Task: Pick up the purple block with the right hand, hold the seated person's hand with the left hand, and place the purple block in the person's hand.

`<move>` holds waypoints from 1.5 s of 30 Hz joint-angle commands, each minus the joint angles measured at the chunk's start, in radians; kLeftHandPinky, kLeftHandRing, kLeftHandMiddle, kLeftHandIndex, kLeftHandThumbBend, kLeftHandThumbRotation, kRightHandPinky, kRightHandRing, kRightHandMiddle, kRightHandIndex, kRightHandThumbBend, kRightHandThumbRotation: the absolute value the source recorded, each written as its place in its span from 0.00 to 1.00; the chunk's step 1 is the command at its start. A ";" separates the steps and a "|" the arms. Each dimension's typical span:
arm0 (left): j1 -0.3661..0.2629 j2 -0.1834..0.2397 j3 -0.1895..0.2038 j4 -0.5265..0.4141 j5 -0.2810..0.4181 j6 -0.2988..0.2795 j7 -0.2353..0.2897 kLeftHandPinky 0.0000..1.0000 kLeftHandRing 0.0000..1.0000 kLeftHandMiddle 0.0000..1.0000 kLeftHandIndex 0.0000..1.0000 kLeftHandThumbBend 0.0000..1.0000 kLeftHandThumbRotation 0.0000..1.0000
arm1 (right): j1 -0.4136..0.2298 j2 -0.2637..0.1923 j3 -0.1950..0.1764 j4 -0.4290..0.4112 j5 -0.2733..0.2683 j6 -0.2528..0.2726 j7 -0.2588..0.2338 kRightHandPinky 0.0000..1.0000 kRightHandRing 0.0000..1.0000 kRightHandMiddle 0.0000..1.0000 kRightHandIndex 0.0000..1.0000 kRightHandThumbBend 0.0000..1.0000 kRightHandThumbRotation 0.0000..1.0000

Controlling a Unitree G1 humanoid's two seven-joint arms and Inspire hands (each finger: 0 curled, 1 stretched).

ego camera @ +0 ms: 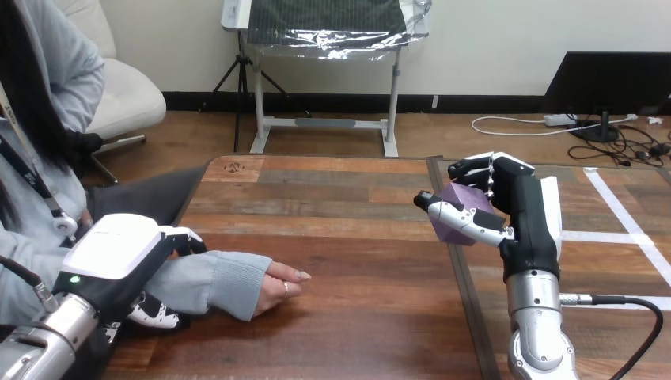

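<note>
Gripping purple block (461,199), R robot hand (526,214) (raised); L robot hand (119,253) clamps person's forearm (206,281).

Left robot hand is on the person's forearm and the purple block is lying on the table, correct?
Not quite. The head view shows the purple block held in the right robot hand, raised off the table. The left robot hand is on the person's forearm.

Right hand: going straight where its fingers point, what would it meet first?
Likely nothing: the right hand, holding the block, points left across the table; the person's hand seems off that line.
</note>
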State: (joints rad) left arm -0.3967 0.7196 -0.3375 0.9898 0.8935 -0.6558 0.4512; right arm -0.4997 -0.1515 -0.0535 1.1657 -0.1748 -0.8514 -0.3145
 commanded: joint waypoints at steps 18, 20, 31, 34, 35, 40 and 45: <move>-0.108 -0.012 -0.098 0.130 0.012 0.017 0.096 0.46 0.45 0.49 0.53 0.98 0.00 | -0.068 0.000 -0.002 -0.086 0.006 -0.053 0.005 0.33 0.37 0.42 0.45 0.85 0.00; -0.111 -0.014 -0.103 0.133 0.011 0.019 0.099 0.44 0.44 0.48 0.52 0.97 0.00 | -0.067 0.001 -0.003 -0.088 0.010 -0.052 0.011 0.33 0.37 0.42 0.45 0.85 0.00; -0.121 -0.027 -0.109 0.147 -0.003 0.016 0.100 0.38 0.39 0.43 0.44 0.94 0.00 | -0.064 0.004 -0.007 -0.090 0.018 -0.049 0.021 0.33 0.36 0.42 0.45 0.85 0.00; -0.123 -0.031 -0.111 0.149 -0.002 0.014 0.110 0.36 0.36 0.41 0.42 0.93 0.00 | -0.064 0.006 -0.010 -0.089 0.026 -0.051 0.031 0.32 0.36 0.42 0.45 0.85 0.00; -0.124 -0.032 -0.112 0.150 -0.002 0.014 0.113 0.35 0.36 0.40 0.42 0.93 0.00 | -0.064 0.006 -0.010 -0.088 0.028 -0.052 0.033 0.32 0.36 0.42 0.45 0.85 0.00; -0.126 -0.040 -0.115 0.158 -0.004 0.014 0.127 0.32 0.33 0.37 0.39 0.92 0.00 | -0.063 0.008 -0.011 -0.087 0.034 -0.052 0.041 0.32 0.36 0.42 0.45 0.84 0.00; -0.126 -0.049 -0.115 0.159 -0.010 0.018 0.132 0.30 0.31 0.36 0.37 0.92 0.00 | -0.063 0.009 -0.011 -0.084 0.038 -0.051 0.047 0.32 0.36 0.42 0.45 0.84 0.00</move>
State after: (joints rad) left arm -0.4714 0.6914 -0.4411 1.1390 0.9021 -0.6408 0.5622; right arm -0.4995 -0.1514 -0.0549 1.1367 -0.1535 -0.8756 -0.2733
